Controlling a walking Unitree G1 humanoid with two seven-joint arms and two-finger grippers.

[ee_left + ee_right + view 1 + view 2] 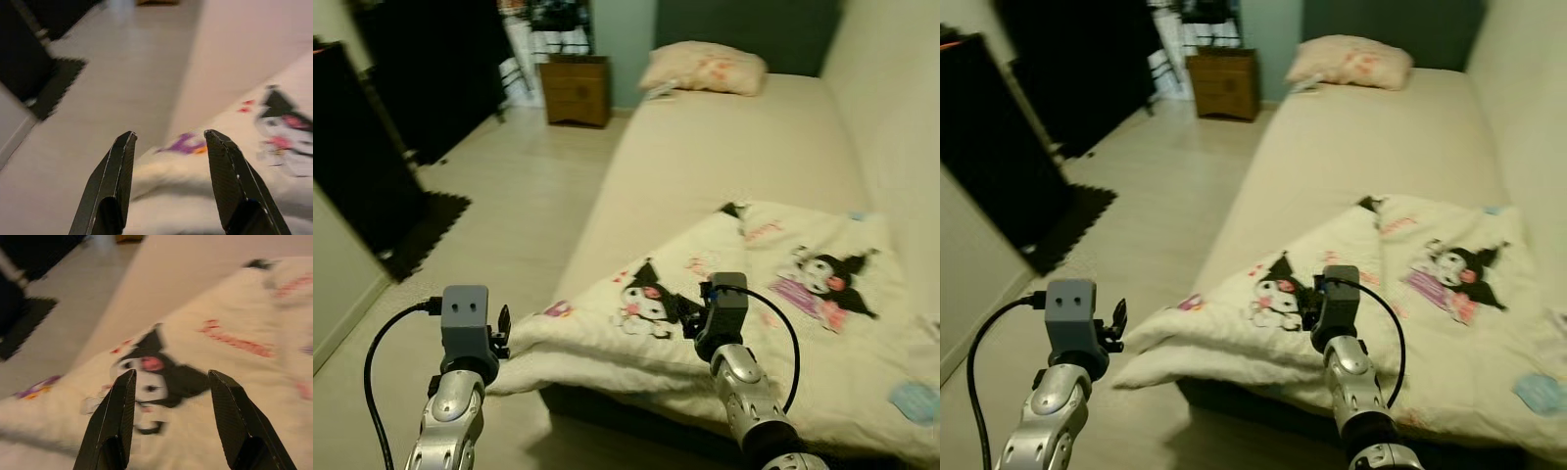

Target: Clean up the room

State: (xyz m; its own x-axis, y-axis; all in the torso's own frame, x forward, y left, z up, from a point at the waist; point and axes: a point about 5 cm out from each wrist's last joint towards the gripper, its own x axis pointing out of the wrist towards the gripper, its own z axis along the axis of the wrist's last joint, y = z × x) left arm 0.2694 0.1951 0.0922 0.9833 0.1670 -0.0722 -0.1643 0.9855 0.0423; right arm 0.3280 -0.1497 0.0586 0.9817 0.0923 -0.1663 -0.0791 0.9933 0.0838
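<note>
The left gripper [168,181] and right gripper [171,418], fingers apart and holding nothing, hover at the blanket [783,323]. The blanket lies rumpled on the bed [724,157], its corner overhanging the edge. A pillow [705,69] rests at the bed's far end; a wooden nightstand [575,90] stands beside it.

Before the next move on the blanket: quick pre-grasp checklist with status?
1. Left gripper open: ok.
2. Right gripper open: ok.
3. Blanket not yet gripped by either gripper: ok.
4. Left gripper lined up with the blanket's corner overhanging the bed edge: ok.
5. Right gripper over the printed character: ok.
6. Height of fingers above fabric: cannot tell.
</note>
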